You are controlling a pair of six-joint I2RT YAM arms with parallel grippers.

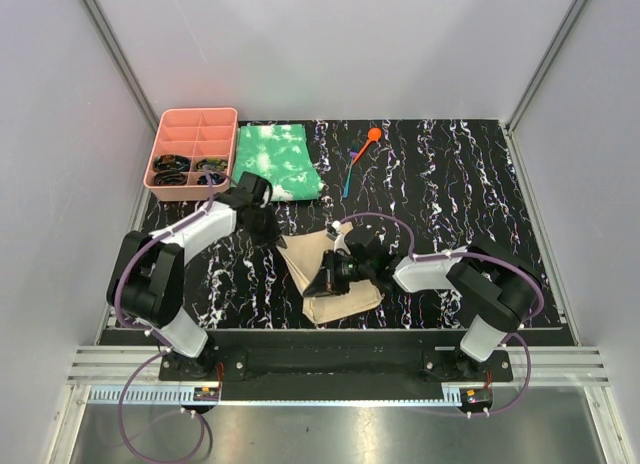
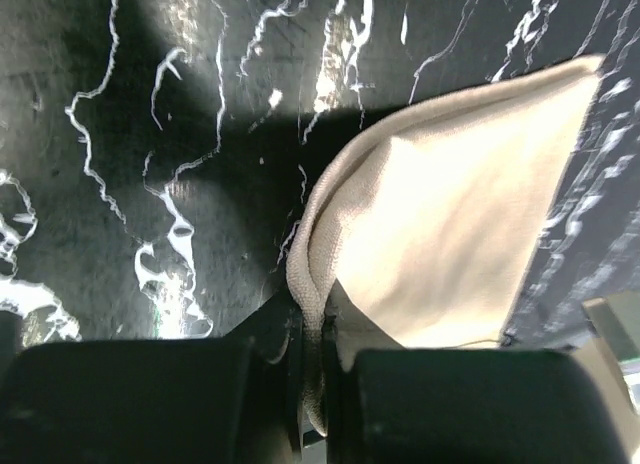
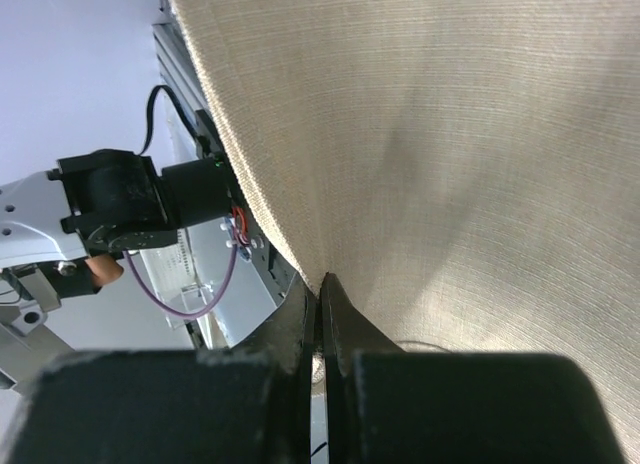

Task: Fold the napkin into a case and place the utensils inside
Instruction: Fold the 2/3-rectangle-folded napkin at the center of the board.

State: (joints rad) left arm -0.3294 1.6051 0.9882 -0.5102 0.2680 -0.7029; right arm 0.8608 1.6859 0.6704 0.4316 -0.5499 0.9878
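Black marbled worktop (image 1: 480, 204) carries the tan napkin (image 1: 340, 302) near its front middle, partly raised. Your left fingers (image 2: 230, 384) pinch its left edge, and your right fingers (image 3: 280, 354) pinch its other side. Keep tension even and crease squarely. The orange spoon (image 1: 372, 136) and blue utensil (image 1: 348, 179) lie beyond, close together.

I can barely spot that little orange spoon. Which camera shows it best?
The top external view: the orange spoon lies far back on the table, next to the blue utensil. Both wrist views look at the napkin and miss the spoon.
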